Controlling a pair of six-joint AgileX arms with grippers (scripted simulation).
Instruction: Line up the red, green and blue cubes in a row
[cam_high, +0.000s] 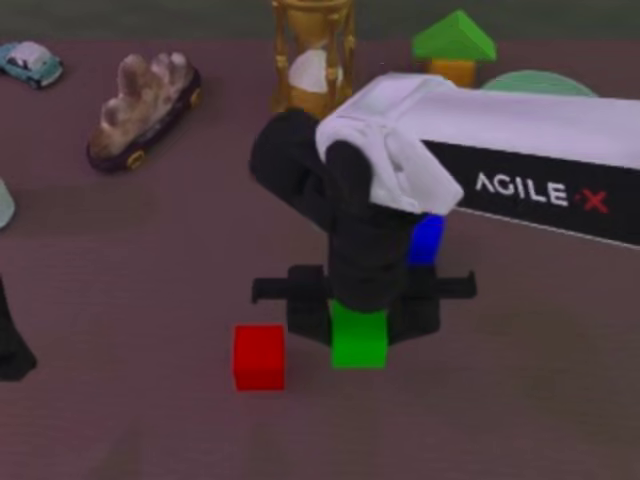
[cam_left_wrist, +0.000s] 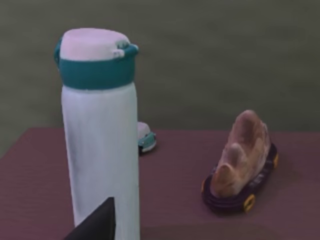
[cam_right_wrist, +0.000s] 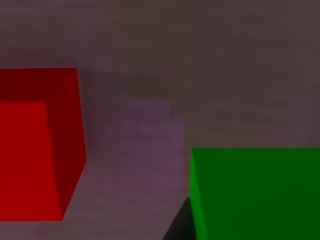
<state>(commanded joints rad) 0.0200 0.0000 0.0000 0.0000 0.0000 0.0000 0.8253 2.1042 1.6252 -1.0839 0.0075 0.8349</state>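
Observation:
The green cube (cam_high: 358, 338) is held just above the table, near its middle, under my right gripper (cam_high: 360, 300), which comes down on it from above and is shut on it. In the right wrist view one dark finger (cam_right_wrist: 179, 226) lies flush against the side of the green cube (cam_right_wrist: 255, 192); the other finger is out of view. The red cube (cam_high: 260, 356) rests on the table just left of the green one, with a small gap; the wrist view also shows the red cube (cam_right_wrist: 35, 150). The blue cube (cam_high: 427, 240) is mostly hidden behind the right arm. My left arm (cam_high: 10, 345) is parked at the left edge.
Along the back stand an hourglass (cam_high: 313, 55), a green wedge (cam_high: 455, 38) on an orange block (cam_high: 452, 70), bread on a wheeled cart (cam_high: 145, 105) and a toy car (cam_high: 30, 62). A white, teal-capped bottle (cam_left_wrist: 100, 135) stands close to the left gripper.

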